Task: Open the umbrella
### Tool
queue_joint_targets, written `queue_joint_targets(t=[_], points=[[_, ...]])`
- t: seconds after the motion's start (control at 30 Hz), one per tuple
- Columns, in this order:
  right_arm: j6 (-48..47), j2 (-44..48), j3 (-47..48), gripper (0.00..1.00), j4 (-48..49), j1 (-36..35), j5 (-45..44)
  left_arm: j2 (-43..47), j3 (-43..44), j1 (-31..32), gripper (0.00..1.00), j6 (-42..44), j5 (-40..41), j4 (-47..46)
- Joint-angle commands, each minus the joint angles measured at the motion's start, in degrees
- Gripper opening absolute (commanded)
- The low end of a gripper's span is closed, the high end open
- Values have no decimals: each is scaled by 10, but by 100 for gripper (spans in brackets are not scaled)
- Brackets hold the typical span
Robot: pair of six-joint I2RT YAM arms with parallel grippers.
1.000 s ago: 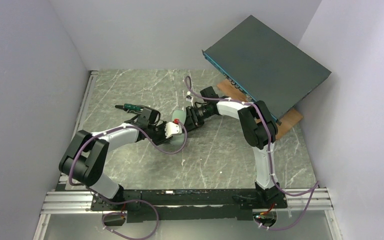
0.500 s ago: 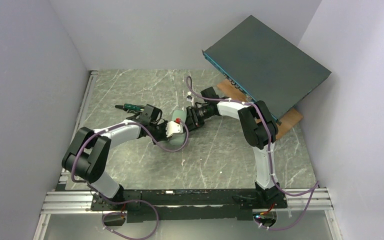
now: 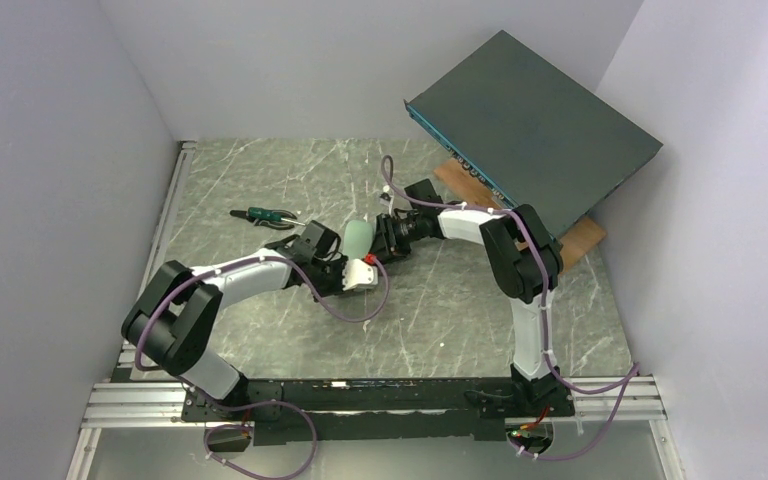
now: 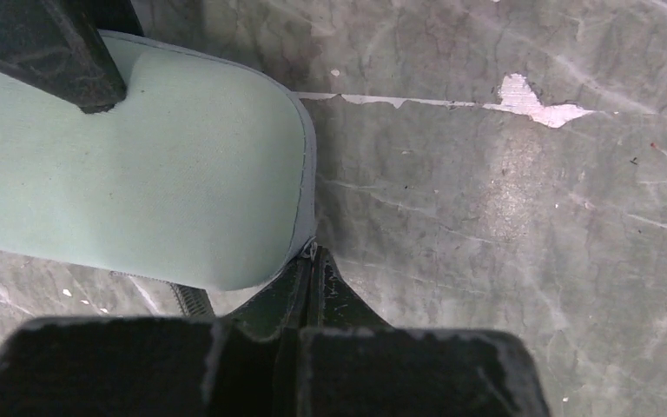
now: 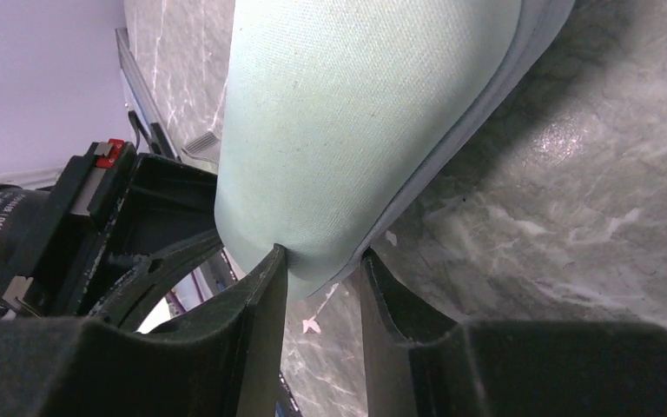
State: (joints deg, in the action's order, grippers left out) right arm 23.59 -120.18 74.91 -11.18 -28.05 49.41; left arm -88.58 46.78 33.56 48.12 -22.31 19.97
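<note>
The umbrella is not showing in any view, so where it is lying cannot be told. The pale green hard case [image 3: 358,236] is sitting on the marbled table [image 3: 260,180] between the two arms. The right gripper [image 5: 321,261] is clamping one rounded end of the case, fingers narrowly parted around it. The left gripper [image 4: 313,261] is pressing its jaws fully together on the small metal zip pull [image 4: 310,250] at the case's seam. A green-handled tool [image 3: 260,214] is lying well apart to the left.
</note>
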Motion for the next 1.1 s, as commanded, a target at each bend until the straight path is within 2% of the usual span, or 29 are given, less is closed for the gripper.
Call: queue_joint_targets(t=[0.0, 0.13, 0.27, 0.4, 0.43, 0.57, 0.7, 0.83, 0.93, 1.07], points=[[31, -10, -35, 0, 53, -6, -154, -12, 21, 24, 0, -25, -18, 32], [47, 5, -54, 0, 83, -6, -125, -14, 36, 9, 0, -65, -18, 29], [26, 41, -83, 0, 84, -6, -110, -30, 66, -65, 0, -104, -62, 47], [-38, 72, -107, 51, 79, -6, -82, -49, 87, -118, 0, -100, -76, 52], [-70, 80, -109, 60, 68, -6, -71, -53, 92, -124, 0, -97, -76, 53], [-211, 141, -125, 75, 9, -3, -75, -67, 109, -144, 0, -84, -83, 53], [-372, 215, -150, 79, -8, 0, -100, -79, 118, -156, 0, -65, -99, 62], [-529, 262, -173, 81, 72, -1, -99, -96, 129, -164, 0, -61, -102, 71], [-643, 262, -187, 82, 147, 0, -92, -108, 141, -176, 0, -71, -118, 78], [-800, 227, -174, 83, 169, 2, -42, -120, 154, -184, 0, -66, -129, 89]])
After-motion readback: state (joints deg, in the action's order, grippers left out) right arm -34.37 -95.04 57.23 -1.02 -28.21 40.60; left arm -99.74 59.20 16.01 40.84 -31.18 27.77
